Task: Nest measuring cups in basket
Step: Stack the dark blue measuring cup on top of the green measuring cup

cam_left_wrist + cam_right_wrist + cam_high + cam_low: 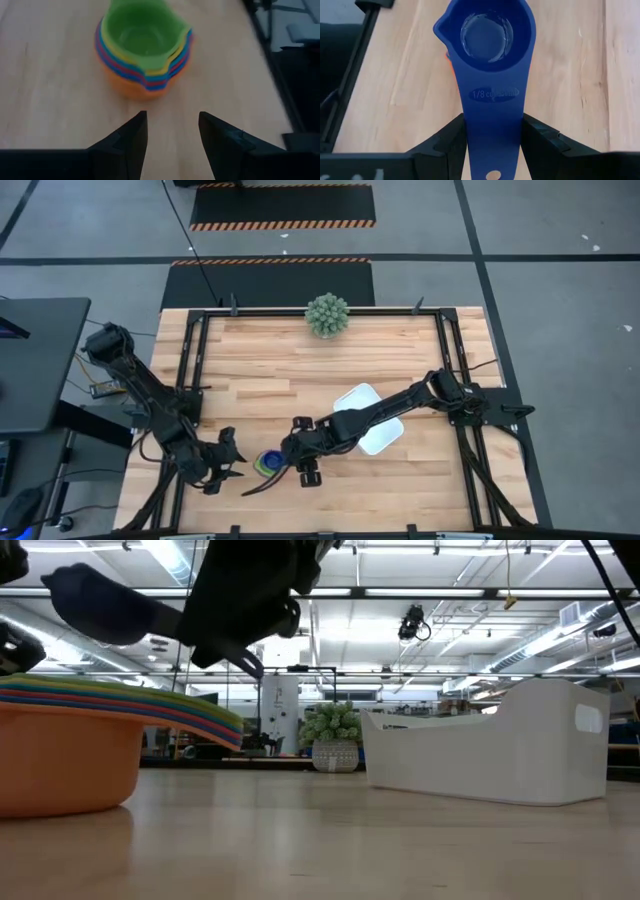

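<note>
A stack of nested measuring cups (pixel 268 463) stands on the wood near the table's near edge, with the orange one (pixel 60 760) at the bottom and the green one (pixel 142 35) on top. My right gripper (pixel 492 120) holds a dark blue cup (pixel 487 32) just above that stack; in the low view this cup (pixel 100 605) hovers over the fanned handles (pixel 160 705). My left gripper (pixel 172 117) is open, a short way to the stack's left and touching nothing. The white basket (pixel 368 418) sits on the table to the right, under the right arm. My right gripper pinches the dark blue cup by its flat handle (pixel 492 107), one finger (pixel 447 140) on each long edge. It reaches in from the table's right, the fingers lying along the handle. The cup is lifted clear, bowl opening upward, over the stack.
A green spiky ball plant (pixel 327 315) stands at the table's far edge. A black frame (pixel 190 360) borders the wood on the left and right. Bare wood lies between the stack and the plant. The basket (pixel 500 750) is tall next to the cups.
</note>
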Motion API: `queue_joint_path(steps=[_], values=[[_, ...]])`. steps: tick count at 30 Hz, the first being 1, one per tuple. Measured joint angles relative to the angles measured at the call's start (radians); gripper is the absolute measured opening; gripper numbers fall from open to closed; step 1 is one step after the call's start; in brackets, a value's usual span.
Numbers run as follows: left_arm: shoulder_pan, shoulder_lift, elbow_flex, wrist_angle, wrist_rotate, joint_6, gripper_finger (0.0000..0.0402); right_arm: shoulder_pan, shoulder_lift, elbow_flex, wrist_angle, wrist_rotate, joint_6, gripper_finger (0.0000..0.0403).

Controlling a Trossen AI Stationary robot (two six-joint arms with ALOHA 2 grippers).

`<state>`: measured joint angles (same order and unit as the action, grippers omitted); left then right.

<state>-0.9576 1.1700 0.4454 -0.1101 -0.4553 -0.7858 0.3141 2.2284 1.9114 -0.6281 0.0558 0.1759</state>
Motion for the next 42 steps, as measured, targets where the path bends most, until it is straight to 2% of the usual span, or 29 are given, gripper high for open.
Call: queue_joint_path(steps=[4, 8, 10, 16, 25, 30, 42], values=[[-0.004, 0.079, 0.000, 0.008, -0.027, -0.020, 0.0183, -0.001, 0.001, 0.000, 0.000, 0.001, -0.003, 0.0172], [0.016, 0.170, 0.000, 0.058, -0.114, -0.011, 0.0183, -0.002, 0.001, 0.000, 0.009, 0.004, -0.003, 0.0172], [0.029, 0.210, 0.000, 0.089, -0.121, 0.004, 0.0183, -0.002, 0.001, 0.000, 0.011, 0.003, -0.003, 0.0172], [0.074, 0.320, 0.000, 0.257, -0.126, 0.095, 0.0183, -0.002, 0.001, 0.000, -0.003, -0.011, -0.003, 0.0172], [0.176, 0.460, 0.000, 0.505, -0.169, 0.251, 0.0183, 0.002, 0.001, -0.001, -0.144, 0.003, 0.015, 0.0172], [0.229, 0.521, 0.000, 0.652, -0.172, 0.338, 0.0183, 0.004, 0.001, -0.001, -0.226, 0.008, 0.042, 0.0172], [0.316, 0.572, 0.000, 0.793, -0.143, 0.413, 0.0183, 0.023, 0.001, 0.092, -0.385, 0.033, 0.066, 0.0172]])
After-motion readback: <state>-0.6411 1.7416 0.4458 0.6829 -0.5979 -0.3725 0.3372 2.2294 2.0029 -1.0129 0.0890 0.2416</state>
